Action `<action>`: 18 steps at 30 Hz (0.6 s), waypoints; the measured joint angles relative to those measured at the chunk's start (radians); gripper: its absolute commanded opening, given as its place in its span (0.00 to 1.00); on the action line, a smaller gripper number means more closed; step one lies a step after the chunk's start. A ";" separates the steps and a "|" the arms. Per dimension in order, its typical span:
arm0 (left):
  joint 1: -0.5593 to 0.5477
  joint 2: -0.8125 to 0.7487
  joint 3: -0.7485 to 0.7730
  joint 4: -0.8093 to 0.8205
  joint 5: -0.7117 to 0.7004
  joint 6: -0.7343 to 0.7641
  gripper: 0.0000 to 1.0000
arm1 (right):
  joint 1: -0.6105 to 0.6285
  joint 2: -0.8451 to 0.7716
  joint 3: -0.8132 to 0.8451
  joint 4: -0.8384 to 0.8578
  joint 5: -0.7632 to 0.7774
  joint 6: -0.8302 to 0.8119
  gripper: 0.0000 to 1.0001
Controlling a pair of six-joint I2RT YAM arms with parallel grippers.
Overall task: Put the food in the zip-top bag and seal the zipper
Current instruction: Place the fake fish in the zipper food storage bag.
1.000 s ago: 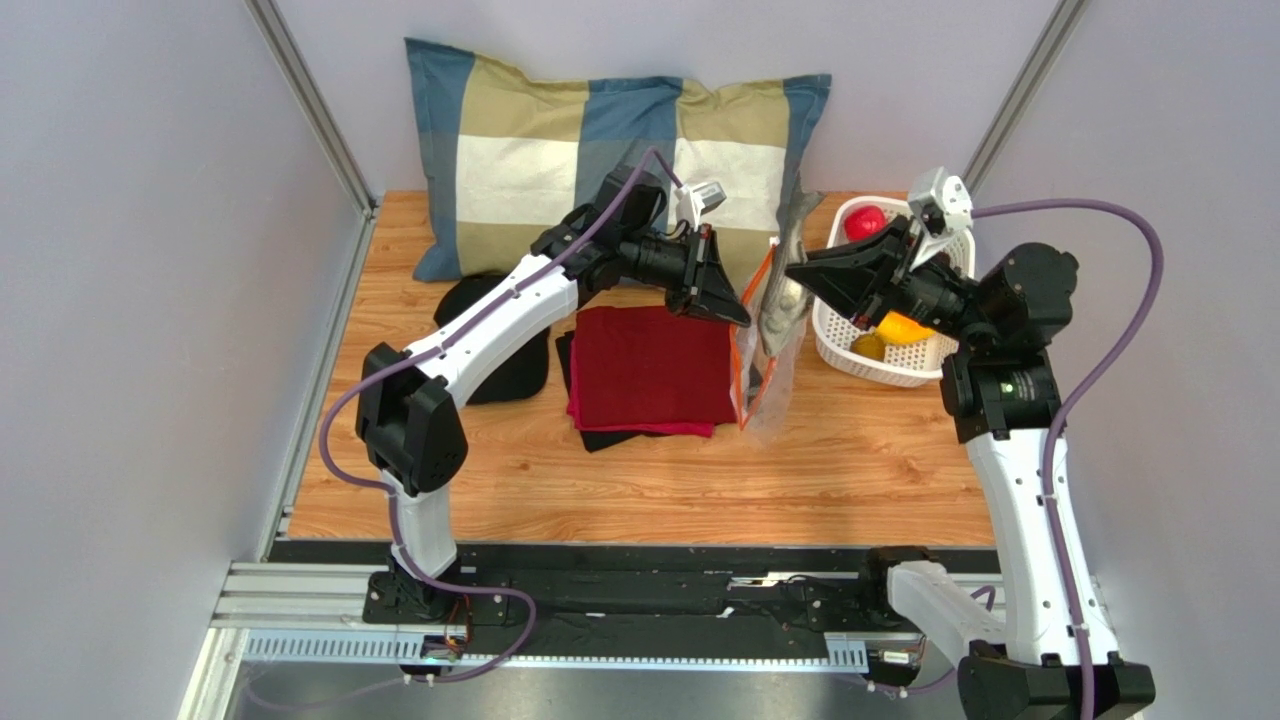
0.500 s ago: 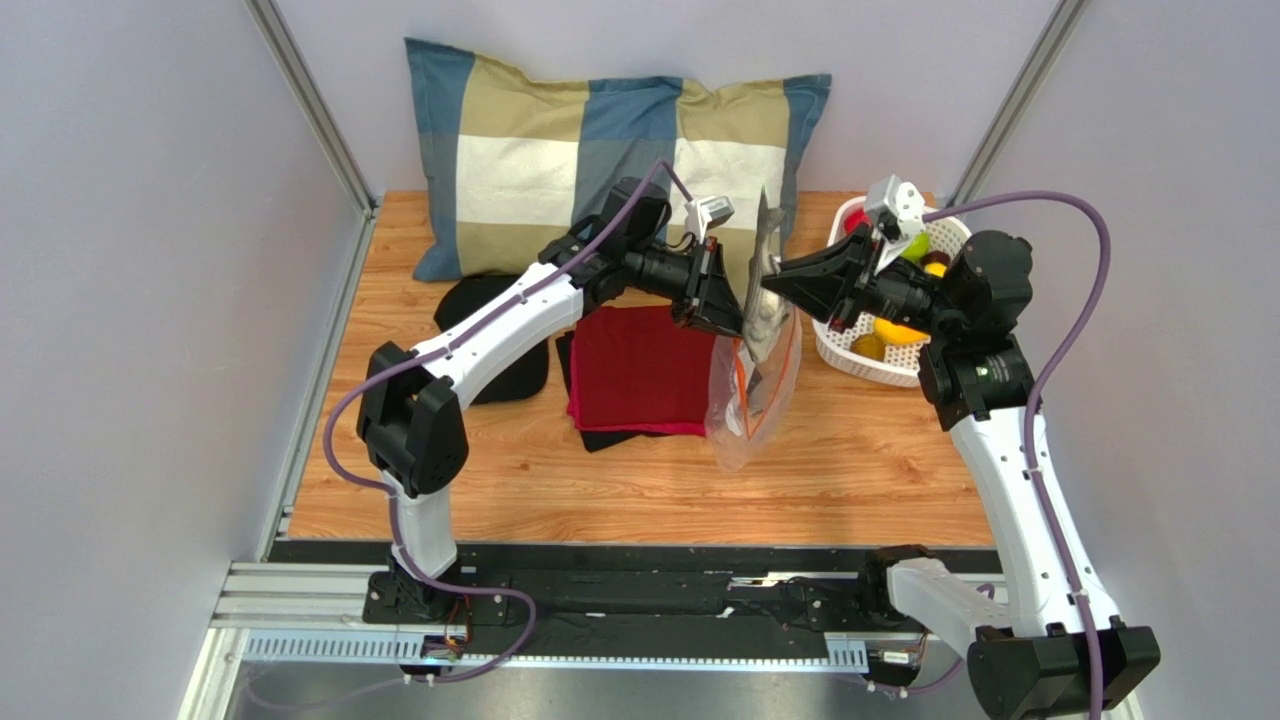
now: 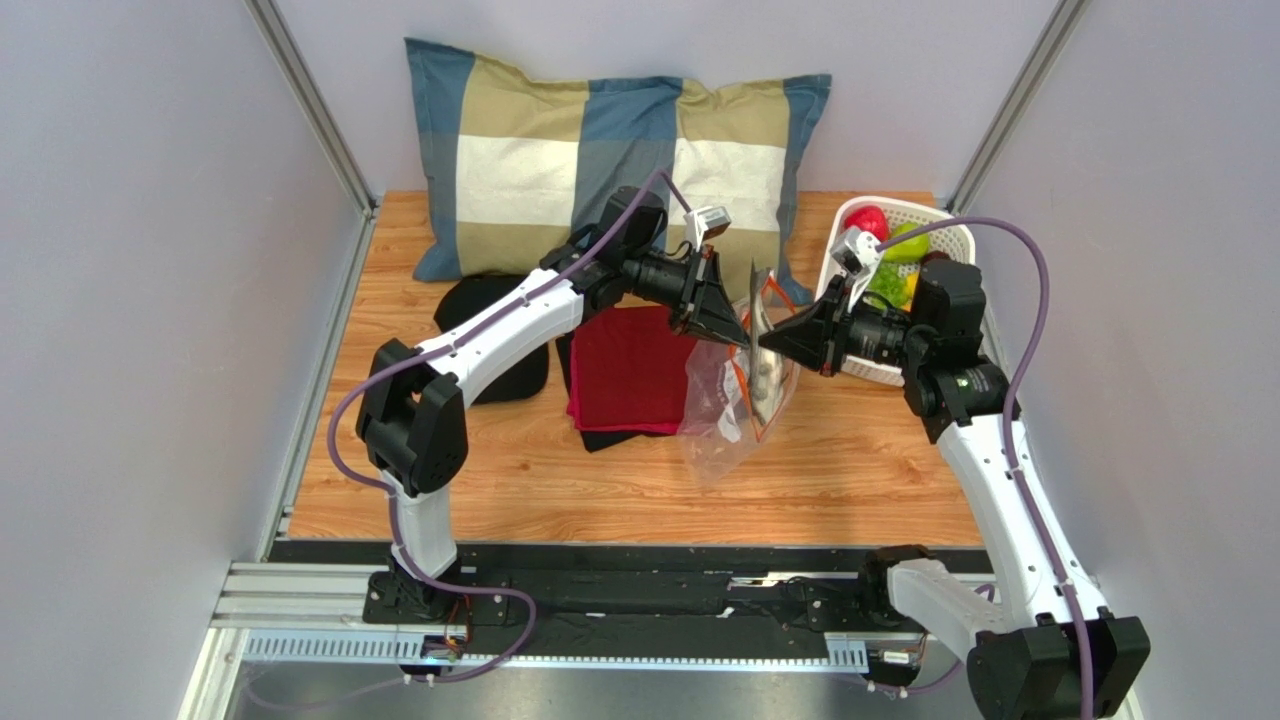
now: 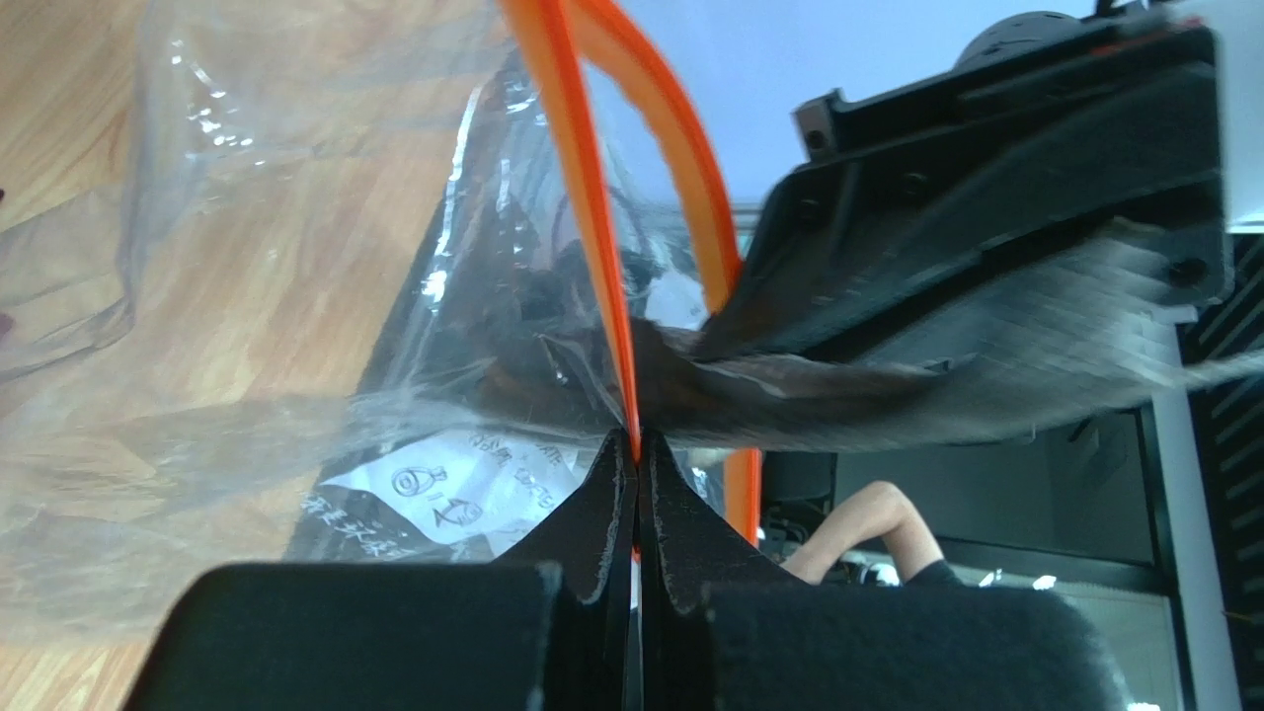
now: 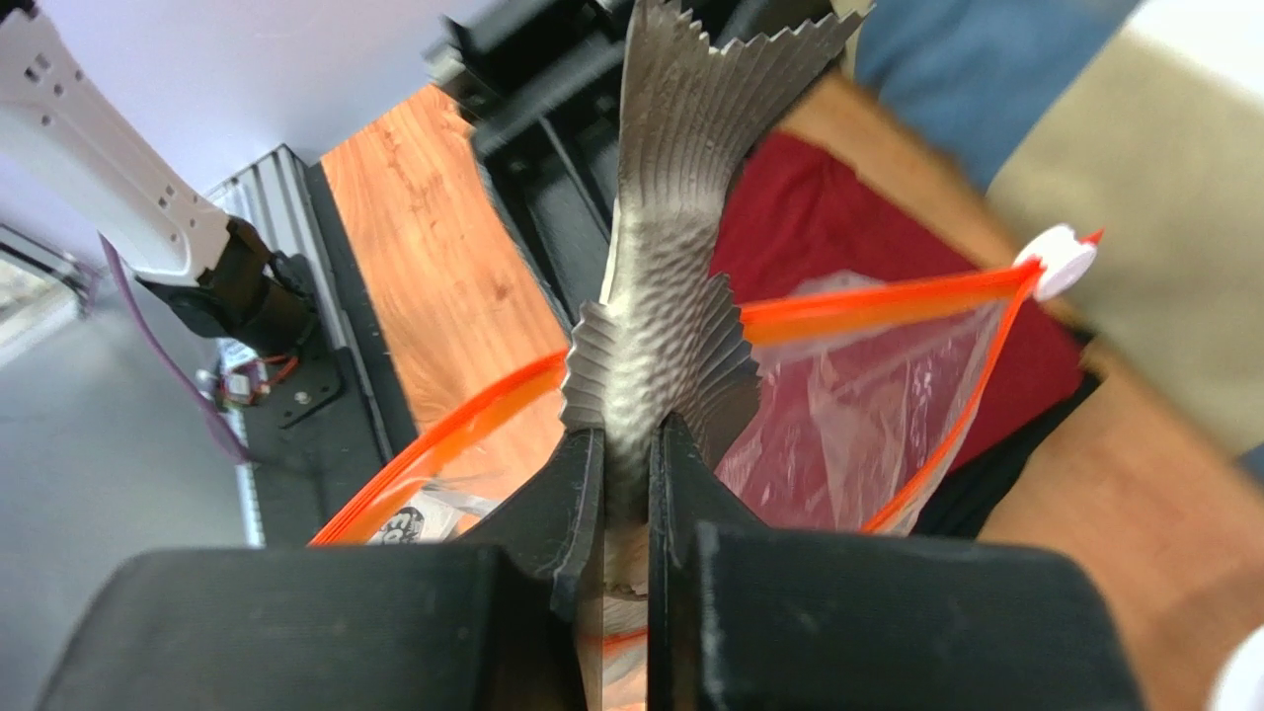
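My left gripper (image 3: pixel 735 326) is shut on the orange-red zipper (image 4: pixel 586 222) of the clear zip-top bag (image 3: pixel 721 408) and holds its mouth up and open; the jaws (image 4: pixel 637 445) pinch one strip. My right gripper (image 3: pixel 771 342) is shut on a grey toy fish (image 5: pixel 668 222), its jaws (image 5: pixel 631 437) clamping the body. The fish hangs over the open mouth, ringed by the zipper (image 5: pixel 876 304). The fish also shows through the plastic in the left wrist view (image 4: pixel 772 378). Toy fruits lie in the basket: a red one (image 3: pixel 864 222) and a green one (image 3: pixel 903 249).
The white perforated basket (image 3: pixel 962 237) stands at the back right. A red cloth (image 3: pixel 631 368) lies on black cloths (image 3: pixel 496 342) under the bag. A checked pillow (image 3: pixel 616 150) lies at the back. The bag has a white slider (image 5: pixel 1057 259) and a printed label (image 4: pixel 430 489).
My right gripper has carried the fish left and down from just above the bag to the bag's mouth. My left gripper has hardly moved and still holds the bag open.
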 measured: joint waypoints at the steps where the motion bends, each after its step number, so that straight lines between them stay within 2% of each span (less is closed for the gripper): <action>1: 0.000 0.000 -0.005 0.002 0.002 -0.002 0.00 | 0.000 0.003 -0.005 -0.018 0.010 0.015 0.03; 2: 0.000 0.000 -0.007 0.004 0.003 -0.004 0.00 | 0.000 0.009 -0.008 -0.039 0.021 0.035 0.24; 5: 0.000 0.000 -0.013 0.020 0.011 -0.012 0.00 | 0.000 0.031 -0.006 -0.080 0.031 0.093 0.58; 8: 0.000 0.000 -0.013 0.040 0.016 -0.022 0.00 | 0.000 0.065 0.014 -0.124 0.024 0.163 0.70; 11: 0.000 0.000 -0.013 0.053 0.017 -0.024 0.00 | 0.000 0.085 0.063 -0.175 0.021 0.204 0.70; 18: 0.000 -0.008 -0.027 0.052 0.017 -0.022 0.00 | -0.003 0.021 0.146 -0.284 0.084 0.192 0.59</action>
